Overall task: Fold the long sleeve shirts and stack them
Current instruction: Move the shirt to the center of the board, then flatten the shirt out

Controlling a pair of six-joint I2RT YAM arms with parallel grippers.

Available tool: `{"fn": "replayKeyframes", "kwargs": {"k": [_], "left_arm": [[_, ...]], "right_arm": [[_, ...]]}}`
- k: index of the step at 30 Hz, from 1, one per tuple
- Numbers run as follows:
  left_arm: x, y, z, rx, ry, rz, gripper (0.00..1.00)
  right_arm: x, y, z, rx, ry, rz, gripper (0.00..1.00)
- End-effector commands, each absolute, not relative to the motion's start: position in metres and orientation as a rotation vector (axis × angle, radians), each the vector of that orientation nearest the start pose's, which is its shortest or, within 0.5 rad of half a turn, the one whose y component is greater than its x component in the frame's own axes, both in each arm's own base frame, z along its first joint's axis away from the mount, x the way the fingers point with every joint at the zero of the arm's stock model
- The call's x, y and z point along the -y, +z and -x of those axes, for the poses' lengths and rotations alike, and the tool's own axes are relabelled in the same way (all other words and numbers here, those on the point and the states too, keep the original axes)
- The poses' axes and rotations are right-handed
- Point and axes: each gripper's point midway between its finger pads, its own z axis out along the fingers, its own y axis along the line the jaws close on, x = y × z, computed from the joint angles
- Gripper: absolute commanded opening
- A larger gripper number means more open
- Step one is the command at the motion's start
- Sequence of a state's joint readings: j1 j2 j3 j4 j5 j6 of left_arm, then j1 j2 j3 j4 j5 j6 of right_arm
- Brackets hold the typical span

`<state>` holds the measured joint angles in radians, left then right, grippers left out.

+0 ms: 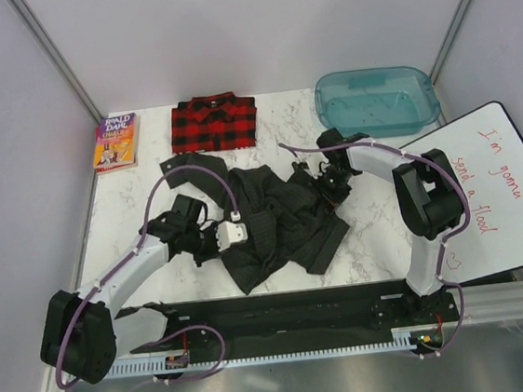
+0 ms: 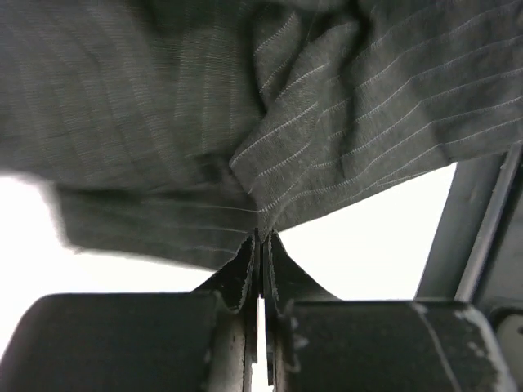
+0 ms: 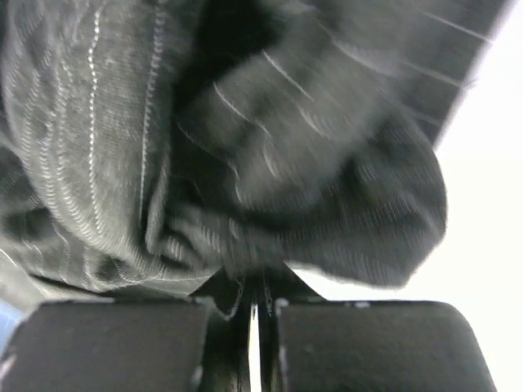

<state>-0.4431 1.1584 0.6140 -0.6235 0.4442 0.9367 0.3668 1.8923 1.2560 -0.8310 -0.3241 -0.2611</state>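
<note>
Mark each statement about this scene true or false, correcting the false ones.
1. The red-and-black plaid shirt lies folded. True.
2. The left end effector hangs open above the pinstriped shirt. False: it is shut on that shirt's fabric.
3. The right end effector is shut on the pinstriped shirt. True.
4. The Roald Dahl paperback sits inside the teal bin. False: it lies outside, left of the plaid shirt.
5. The pinstriped shirt is neatly folded. False: it lies crumpled.

Left arm (image 1: 124, 271) and right arm (image 1: 425, 268), white links between bulky black joints, purple cables (image 1: 155, 202) looped alongside, matt black scuffed fingers (image 2: 122, 343), black base rail (image 1: 283, 311)
</note>
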Motion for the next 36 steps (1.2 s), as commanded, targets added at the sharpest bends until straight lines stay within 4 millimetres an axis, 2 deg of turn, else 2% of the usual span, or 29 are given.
{"fn": "replayKeyframes", "kwargs": {"k": [1,2,3,5,6,8,9,10,11,12,13,14,16,18,19,20,21,22,23,25,26,28,29,31,33,35,36], "left_arm": [[0.15,0.123,-0.227,-1.893,-0.497,-1.529,0.02],[0.15,0.139,-0.23,-1.883,-0.516,-1.493,0.02],[0.146,0.17,-0.24,-1.86,-0.5,-1.422,0.02],[0.148,0.204,-0.244,-1.838,-0.567,-1.313,0.02],[0.144,0.228,-0.25,-1.817,-0.562,-1.255,0.02],[0.147,0.252,-0.25,-1.819,-0.616,-1.169,0.02],[0.149,0.272,-0.252,-1.788,-0.618,-1.142,0.02],[0.154,0.284,-0.25,-1.791,-0.668,-1.098,0.02],[0.157,0.296,-0.25,-1.776,-0.688,-1.074,0.02],[0.16,0.319,-0.253,-1.74,-0.696,-1.044,0.02],[0.166,0.33,-0.256,-1.758,-0.764,-0.985,0.02],[0.169,0.356,-0.257,-1.715,-0.772,-0.962,0.02],[0.173,0.381,-0.267,-1.712,-0.82,-0.857,0.02],[0.178,0.411,-0.275,-1.693,-0.871,-0.766,0.02],[0.18,0.422,-0.278,-1.672,-0.879,-0.745,0.02],[0.182,0.442,-0.285,-1.624,-0.889,-0.707,0.02],[0.182,0.45,-0.29,-1.639,-0.912,-0.629,0.02],[0.184,0.458,-0.292,-1.62,-0.922,-0.611,0.02],[0.185,0.464,-0.296,-1.596,-0.925,-0.598,0.02],[0.187,0.462,-0.302,-1.618,-0.916,-0.551,0.02],[0.187,0.454,-0.303,-1.638,-0.913,-0.536,0.02],[0.174,0.437,-0.317,-1.701,-0.843,-0.415,0.02],[0.164,0.414,-0.323,-1.778,-0.809,-0.339,0.02],[0.137,0.388,-0.335,-1.876,-0.705,-0.153,0.02],[0.106,0.352,-0.343,-1.999,-0.583,0.029,0.02],[0.083,0.333,-0.348,-2.043,-0.507,0.149,0.02],[0.068,0.327,-0.352,-2.046,-0.453,0.248,0.02]], "right_arm": [[-0.157,0.06,-0.364,-2.665,0.311,0.897,0.0],[-0.154,0.061,-0.374,-2.662,0.266,0.889,0.0],[-0.153,0.074,-0.391,-2.615,0.241,0.881,0.0],[-0.15,0.08,-0.405,-2.593,0.204,0.879,0.0],[-0.147,0.094,-0.42,-2.551,0.167,0.873,0.04],[-0.144,0.105,-0.423,-2.548,0.159,0.9,0.13],[-0.147,0.121,-0.429,-2.511,0.179,0.897,0.41],[-0.147,0.134,-0.426,-2.489,0.206,0.91,0.58],[-0.146,0.144,-0.428,-2.464,0.218,0.901,0.67],[-0.15,0.154,-0.425,-2.436,0.254,0.912,0.75],[-0.149,0.169,-0.423,-2.393,0.258,0.923,0.77],[-0.149,0.172,-0.418,-2.381,0.263,0.939,0.79],[-0.15,0.187,-0.411,-2.33,0.281,0.967,0.8],[-0.153,0.191,-0.401,-2.309,0.331,0.988,0.8],[-0.162,0.202,-0.393,-2.263,0.395,1.005,0.8],[-0.164,0.201,-0.387,-2.256,0.426,1.009,0.8],[-0.168,0.204,-0.383,-2.239,0.457,1.004,0.8],[-0.175,0.216,-0.378,-2.181,0.505,1.007,0.8],[-0.176,0.208,-0.371,-2.192,0.531,1.004,0.8],[-0.178,0.206,-0.368,-2.172,0.535,0.997,0.8],[-0.174,0.193,-0.365,-2.22,0.532,0.971,0.78],[-0.174,0.178,-0.362,-2.274,0.552,0.956,0.76],[-0.174,0.17,-0.359,-2.304,0.565,0.942,0.73],[-0.176,0.154,-0.356,-2.373,0.606,0.913,0.7],[-0.182,0.145,-0.347,-2.412,0.686,0.902,0.65],[-0.19,0.139,-0.331,-2.414,0.753,0.935,0.63],[-0.198,0.148,-0.327,-2.355,0.769,0.959,0.64]]}}
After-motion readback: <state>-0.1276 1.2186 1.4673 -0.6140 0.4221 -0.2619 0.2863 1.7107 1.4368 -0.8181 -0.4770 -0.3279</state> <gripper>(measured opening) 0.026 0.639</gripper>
